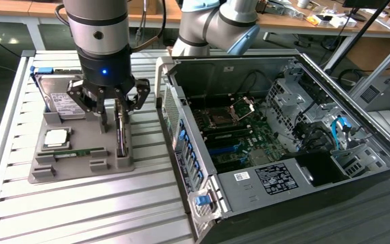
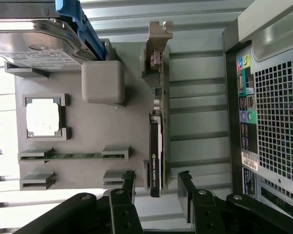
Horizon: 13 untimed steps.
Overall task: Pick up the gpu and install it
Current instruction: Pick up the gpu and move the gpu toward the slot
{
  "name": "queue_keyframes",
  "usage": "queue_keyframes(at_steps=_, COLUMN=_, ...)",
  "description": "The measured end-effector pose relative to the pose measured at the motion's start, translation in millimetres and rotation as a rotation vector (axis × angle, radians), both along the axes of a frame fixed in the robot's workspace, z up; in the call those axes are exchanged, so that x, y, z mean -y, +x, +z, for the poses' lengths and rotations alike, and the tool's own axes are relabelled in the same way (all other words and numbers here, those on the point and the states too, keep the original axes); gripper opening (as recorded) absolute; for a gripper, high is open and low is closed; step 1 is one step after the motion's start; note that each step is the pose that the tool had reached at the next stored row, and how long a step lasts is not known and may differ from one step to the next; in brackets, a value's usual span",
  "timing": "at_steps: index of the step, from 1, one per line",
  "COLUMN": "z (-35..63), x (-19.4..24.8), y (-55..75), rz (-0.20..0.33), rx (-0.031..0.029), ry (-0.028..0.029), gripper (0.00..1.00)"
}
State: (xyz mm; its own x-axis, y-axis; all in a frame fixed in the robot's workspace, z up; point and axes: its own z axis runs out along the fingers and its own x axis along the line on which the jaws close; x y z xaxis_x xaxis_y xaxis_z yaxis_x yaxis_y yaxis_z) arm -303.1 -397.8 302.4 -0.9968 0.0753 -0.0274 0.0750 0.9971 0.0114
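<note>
The gpu [image 1: 121,136] is a thin dark card standing on its edge in a slot of the grey holder tray [image 1: 79,168], at the tray's side nearest the computer case. Its silver bracket [image 2: 159,34] is at the far end from me in the wrist view. My gripper [image 1: 114,119] hangs over the card, open. In the wrist view the gripper [image 2: 156,181] has one black finger [image 2: 128,181] on each side of the gpu [image 2: 156,141] near its end. There is a gap between the card and each finger, and nothing is held.
The tray [image 2: 102,131] also carries a silver hard drive [image 1: 63,99], a square processor [image 1: 56,137] and a green memory stick [image 1: 79,151]. The open computer case [image 1: 283,127] lies at the exterior view's right, its motherboard [image 1: 229,132] exposed. Its perforated rear wall [image 2: 278,122] is close beside the tray.
</note>
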Motion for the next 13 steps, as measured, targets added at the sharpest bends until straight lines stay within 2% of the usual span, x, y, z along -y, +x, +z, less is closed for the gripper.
queue_keyframes(at_steps=10, z=-5.4, x=-1.7, y=4.5, rz=0.0, rx=0.0, ry=-0.0016, gripper=0.48)
queue_keyframes(at_steps=13, z=-7.9, x=-9.6, y=6.3, rz=0.002, rx=0.0, ry=-0.0041, gripper=0.48)
